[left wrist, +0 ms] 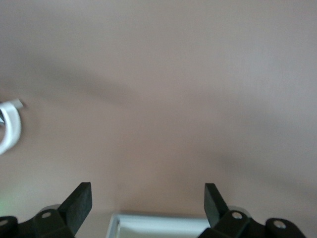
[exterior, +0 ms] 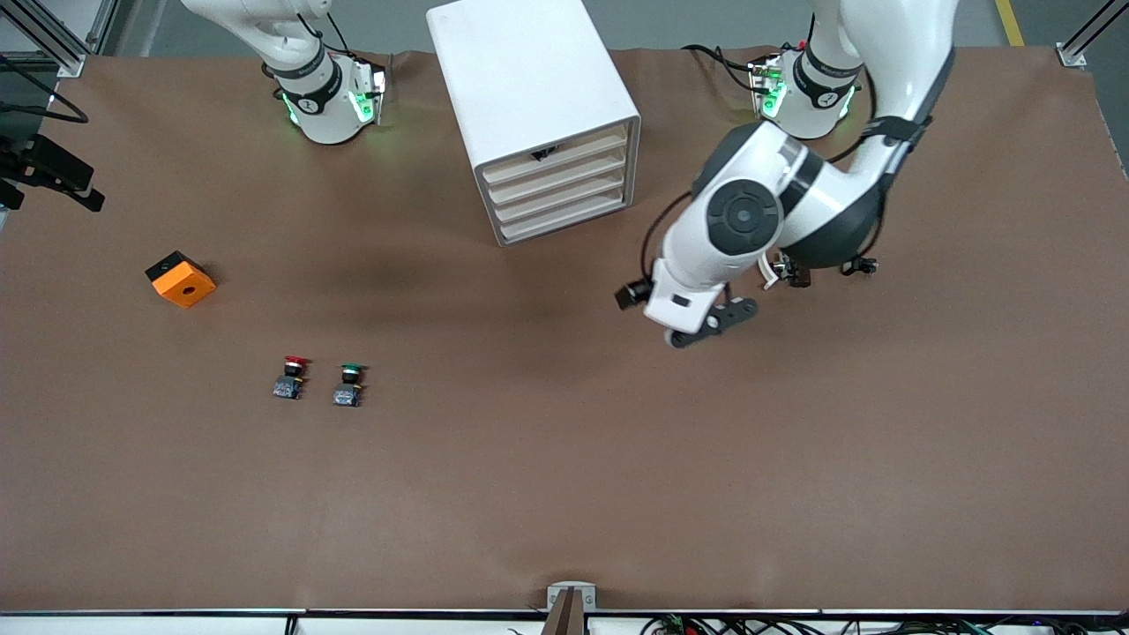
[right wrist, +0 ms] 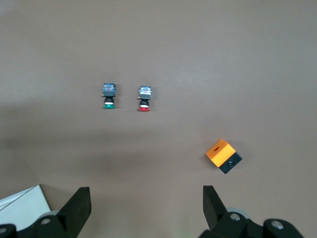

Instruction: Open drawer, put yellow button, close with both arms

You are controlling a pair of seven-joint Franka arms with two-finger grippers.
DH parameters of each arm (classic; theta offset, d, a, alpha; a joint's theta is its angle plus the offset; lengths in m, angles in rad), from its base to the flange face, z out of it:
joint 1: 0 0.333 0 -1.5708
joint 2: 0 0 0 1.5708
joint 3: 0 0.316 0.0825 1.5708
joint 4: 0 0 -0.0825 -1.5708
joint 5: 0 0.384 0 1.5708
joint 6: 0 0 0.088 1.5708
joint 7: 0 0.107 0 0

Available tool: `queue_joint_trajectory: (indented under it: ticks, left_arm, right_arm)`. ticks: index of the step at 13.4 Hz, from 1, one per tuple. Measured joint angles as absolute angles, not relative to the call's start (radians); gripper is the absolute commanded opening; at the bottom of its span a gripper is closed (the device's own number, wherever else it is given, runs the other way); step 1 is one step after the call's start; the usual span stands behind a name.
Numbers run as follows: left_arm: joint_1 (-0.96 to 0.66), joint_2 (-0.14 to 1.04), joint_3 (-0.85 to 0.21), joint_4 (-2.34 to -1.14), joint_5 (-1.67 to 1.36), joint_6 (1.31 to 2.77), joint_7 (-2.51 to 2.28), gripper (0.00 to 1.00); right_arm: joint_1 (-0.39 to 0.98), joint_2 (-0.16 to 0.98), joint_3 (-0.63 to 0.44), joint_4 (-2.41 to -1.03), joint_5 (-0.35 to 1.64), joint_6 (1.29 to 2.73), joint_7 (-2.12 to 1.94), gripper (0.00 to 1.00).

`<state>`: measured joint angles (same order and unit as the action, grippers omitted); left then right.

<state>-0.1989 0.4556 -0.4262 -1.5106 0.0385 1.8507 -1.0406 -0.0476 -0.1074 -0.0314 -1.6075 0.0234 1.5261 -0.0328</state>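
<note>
Front view: the drawer (exterior: 559,151), uppermost in the white cabinet (exterior: 529,88) at top centre of the frame, is shut with something dark at its front; no yellow button is in view. Right of it, the left gripper (exterior: 714,322) hangs over bare table, jaws wide and empty. Right gripper (right wrist: 146,208), seen in its wrist view, likewise spread and empty above red button (exterior: 292,377), green button (exterior: 350,385) and orange cube (exterior: 181,279)

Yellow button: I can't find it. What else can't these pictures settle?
- Yellow button: in no view; whether it lies in the closed drawer is hidden.
- Left gripper: in the front view the arm covers most of it.
- Right gripper: cut off by the front view's left edge.
</note>
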Motion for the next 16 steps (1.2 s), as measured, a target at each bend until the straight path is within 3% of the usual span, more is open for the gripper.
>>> queue_joint_trajectory:
  ticks: [9, 16]
  left_arm:
    - [0.135, 0.267, -0.414, -1.486, 0.092, 1.783, -0.638, 1.0]
    - [0.265, 0.124, -0.386, -1.486, 0.092, 1.693, -0.214, 1.0]
  right_arm:
    - [-0.048, -0.108, -0.029, -1.608, 0.038, 1.526, -0.033, 1.0]
    - [-0.048, -0.109, -0.024, -1.608, 0.038, 1.526, -0.033, 1.0]
